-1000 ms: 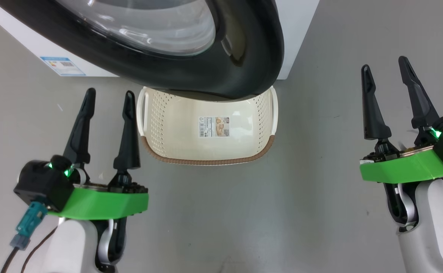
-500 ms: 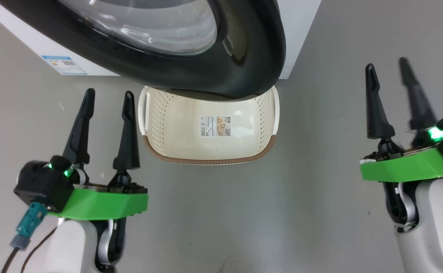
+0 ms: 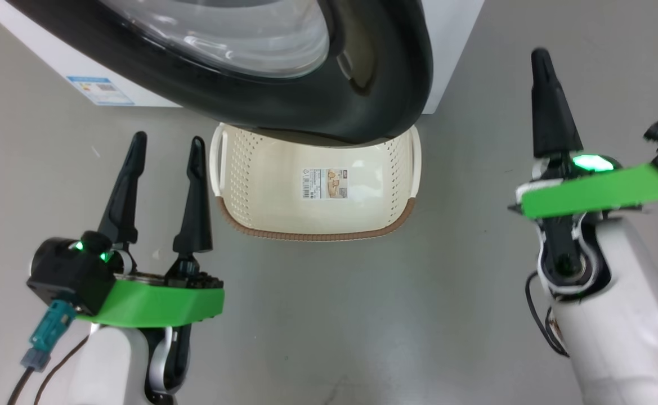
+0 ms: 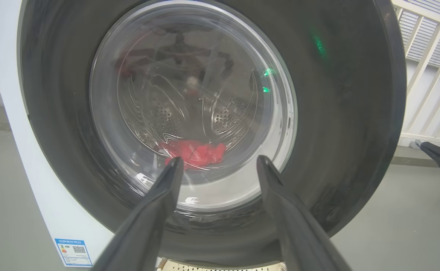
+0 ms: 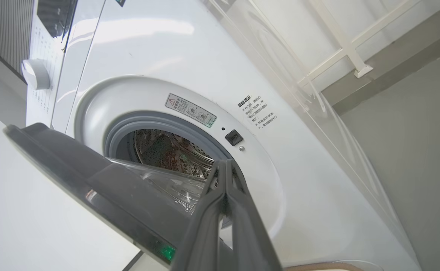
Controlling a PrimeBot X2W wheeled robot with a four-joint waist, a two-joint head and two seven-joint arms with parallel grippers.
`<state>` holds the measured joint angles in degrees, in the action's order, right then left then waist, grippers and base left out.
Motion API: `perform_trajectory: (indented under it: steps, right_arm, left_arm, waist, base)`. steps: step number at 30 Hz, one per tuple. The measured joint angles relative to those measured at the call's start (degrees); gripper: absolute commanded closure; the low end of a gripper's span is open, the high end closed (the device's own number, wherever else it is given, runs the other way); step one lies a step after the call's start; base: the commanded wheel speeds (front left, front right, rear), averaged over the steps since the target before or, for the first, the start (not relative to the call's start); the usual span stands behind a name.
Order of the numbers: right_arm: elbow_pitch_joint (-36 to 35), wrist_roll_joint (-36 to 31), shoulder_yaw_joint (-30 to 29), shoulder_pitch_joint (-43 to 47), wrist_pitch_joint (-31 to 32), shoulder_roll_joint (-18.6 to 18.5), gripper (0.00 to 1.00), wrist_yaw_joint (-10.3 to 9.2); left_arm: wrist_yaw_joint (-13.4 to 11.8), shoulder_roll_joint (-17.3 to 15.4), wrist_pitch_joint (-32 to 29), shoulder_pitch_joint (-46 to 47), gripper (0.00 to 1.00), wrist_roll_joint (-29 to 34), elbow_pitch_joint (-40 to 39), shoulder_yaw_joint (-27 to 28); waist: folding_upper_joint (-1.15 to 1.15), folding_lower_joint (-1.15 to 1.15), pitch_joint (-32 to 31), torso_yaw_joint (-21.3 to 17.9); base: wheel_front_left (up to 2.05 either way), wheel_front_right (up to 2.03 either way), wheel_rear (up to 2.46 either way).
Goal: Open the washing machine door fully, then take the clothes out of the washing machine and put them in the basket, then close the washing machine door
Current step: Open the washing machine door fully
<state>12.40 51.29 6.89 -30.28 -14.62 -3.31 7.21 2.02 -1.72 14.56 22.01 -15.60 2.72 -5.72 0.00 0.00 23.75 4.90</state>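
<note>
Washing machine door [image 3: 362,84] stands only part open, so I judge the first step unfinished. Red clothes [image 4: 195,152] lie in the drum [image 4: 223,118], seen through the door; the basket [image 3: 317,235] beneath is empty. My left gripper [image 3: 168,138] is spread wide, empty; my right gripper [image 3: 541,55] is pinched together on nothing.

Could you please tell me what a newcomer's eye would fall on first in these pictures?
The washing machine door, a huge glossy black ring around bulging glass, hangs ajar across the top of the head view, overhanging the cream basket. Through that glass, the left wrist view shows the red clothes low inside. To either side of the basket, the left gripper is open, the right gripper shut.
</note>
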Motion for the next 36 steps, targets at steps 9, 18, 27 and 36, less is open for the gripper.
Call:
perform_trajectory:
  steps: [9,18,27,36]
  right_arm:
    - [4.4,24.2,0.1,-8.3,11.3,-0.2,1.00,0.00]
    - [12.0,37.4,-1.1,-16.9,30.9,-1.9,1.00,-0.01]
    - [13.8,40.3,3.4,-22.5,44.2,-4.5,1.00,-0.01]
    - [15.7,40.6,4.8,-24.9,47.2,-5.7,1.00,-0.01]
  left_arm:
    - [0.0,0.0,0.0,0.0,0.00,0.2,0.0,-0.3]
    - [0.0,0.0,0.0,0.2,0.00,0.4,0.2,-0.5]
    - [0.0,0.0,0.0,0.7,0.00,1.4,0.4,-1.2]
    - [0.0,0.0,0.0,1.5,0.00,1.4,0.6,-1.7]
  waist:
    - [0.00,0.00,1.0,1.3]
    - [0.00,0.00,2.2,1.8]
    - [0.00,0.00,3.5,2.4]
    - [0.00,0.00,4.2,3.3]
  base:
    - [0.00,0.00,0.00]
    - [0.00,0.00,0.00]
    - [0.00,0.00,0.00]
    - [0.00,0.00,0.00]
